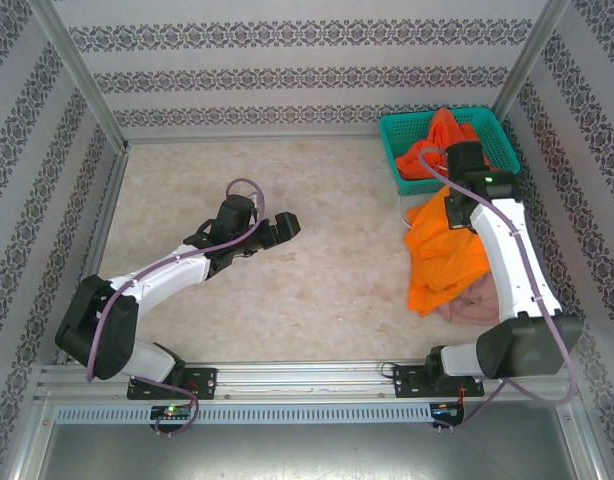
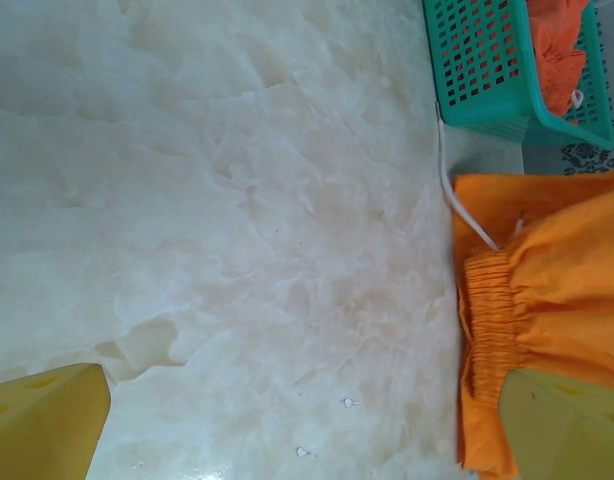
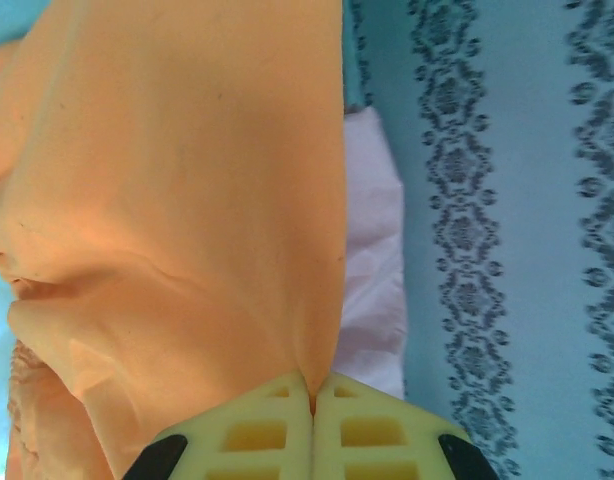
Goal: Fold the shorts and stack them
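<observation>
Bright orange shorts (image 1: pixel 445 255) hang lifted over the right side of the table, and my right gripper (image 1: pixel 459 203) is shut on their upper edge. In the right wrist view the yellow pads (image 3: pixel 257 430) pinch a fold of that orange cloth (image 3: pixel 187 200) at my right gripper (image 3: pixel 312 388). Dusty pink shorts (image 1: pixel 469 306) lie under them, also seen as pale pink shorts (image 3: pixel 372 260). More orange shorts (image 1: pixel 439 140) fill the basket. My left gripper (image 1: pixel 283 228) is open over bare table at mid-left, its fingertips (image 2: pixel 47 425) wide apart around my left gripper's gap (image 2: pixel 307 440), and the orange waistband (image 2: pixel 497 320) with a white drawstring (image 2: pixel 457 200) is to its right.
A teal mesh basket (image 1: pixel 492 125) stands at the back right corner, shown too as the basket (image 2: pixel 482 70) in the left wrist view. Patterned walls enclose the table on three sides. The marbled tabletop (image 1: pixel 317 290) stretches between the arms.
</observation>
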`<state>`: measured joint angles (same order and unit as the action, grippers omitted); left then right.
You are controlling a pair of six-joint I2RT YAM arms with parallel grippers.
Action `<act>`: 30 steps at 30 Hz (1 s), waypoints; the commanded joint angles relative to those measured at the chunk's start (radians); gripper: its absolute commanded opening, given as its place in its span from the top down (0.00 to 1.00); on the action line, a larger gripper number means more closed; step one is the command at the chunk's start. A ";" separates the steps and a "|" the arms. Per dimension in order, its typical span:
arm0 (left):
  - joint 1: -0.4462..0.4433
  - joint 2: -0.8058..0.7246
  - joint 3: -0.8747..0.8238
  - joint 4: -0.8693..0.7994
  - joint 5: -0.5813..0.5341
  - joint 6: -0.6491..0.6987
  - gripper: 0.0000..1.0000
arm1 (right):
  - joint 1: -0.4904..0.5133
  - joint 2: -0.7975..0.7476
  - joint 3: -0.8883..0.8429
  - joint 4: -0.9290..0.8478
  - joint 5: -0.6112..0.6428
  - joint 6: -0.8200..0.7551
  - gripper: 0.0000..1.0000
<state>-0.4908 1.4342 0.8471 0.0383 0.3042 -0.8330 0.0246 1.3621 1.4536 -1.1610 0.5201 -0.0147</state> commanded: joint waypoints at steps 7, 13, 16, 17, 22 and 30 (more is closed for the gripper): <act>-0.002 -0.015 0.013 -0.016 -0.019 0.037 0.00 | -0.122 -0.003 0.002 0.089 0.133 -0.213 1.00; -0.001 0.002 0.018 -0.032 -0.020 0.037 0.00 | -0.204 0.081 -0.063 0.183 0.237 -0.263 0.85; -0.001 -0.002 0.022 -0.044 -0.026 0.043 0.00 | -0.254 0.130 -0.070 0.196 0.299 -0.215 0.36; -0.001 -0.008 0.021 -0.050 -0.031 0.046 0.00 | -0.263 0.148 -0.037 0.170 0.290 -0.179 0.33; 0.000 -0.045 0.042 -0.085 -0.066 0.075 0.00 | -0.213 0.196 0.193 0.095 0.055 0.019 0.16; 0.000 -0.055 0.065 -0.092 -0.099 0.078 0.00 | -0.037 0.451 0.388 0.352 -0.296 0.209 0.02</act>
<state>-0.4908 1.3972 0.8783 -0.0231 0.2325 -0.7837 -0.0303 1.6688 1.7691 -0.8860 0.3408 0.0799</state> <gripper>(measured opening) 0.999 0.975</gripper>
